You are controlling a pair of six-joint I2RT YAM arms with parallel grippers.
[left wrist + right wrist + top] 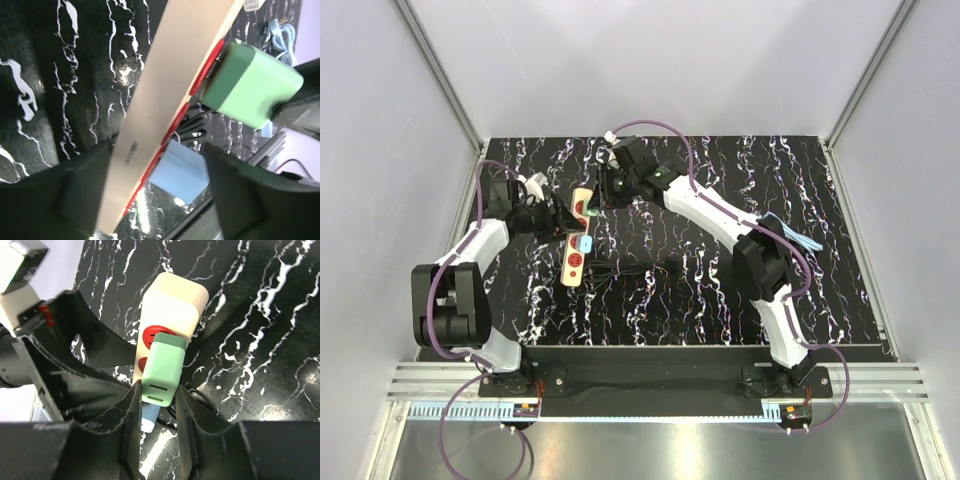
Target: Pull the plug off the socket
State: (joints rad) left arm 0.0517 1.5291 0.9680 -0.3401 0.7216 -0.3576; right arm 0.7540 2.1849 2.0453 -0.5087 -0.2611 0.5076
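The socket (576, 262) is a narrow beige strip with red round faces, lying lengthwise left of centre on the black marbled table. The plug (164, 367), a small pale green cube, stands on the strip's far end (175, 305). My right gripper (159, 410) is shut on it, one finger on each side. In the left wrist view a thin dark gap shows between the plug (250, 85) and the strip's red face. My left gripper (157, 195) is open, with the strip (165, 90) and a pale blue cube (180, 170) between its spread fingers.
A black cord (640, 268) runs right from the strip across the table's middle. A light blue cable (790, 232) lies near the right arm's elbow. Grey walls with metal rails enclose the table on three sides.
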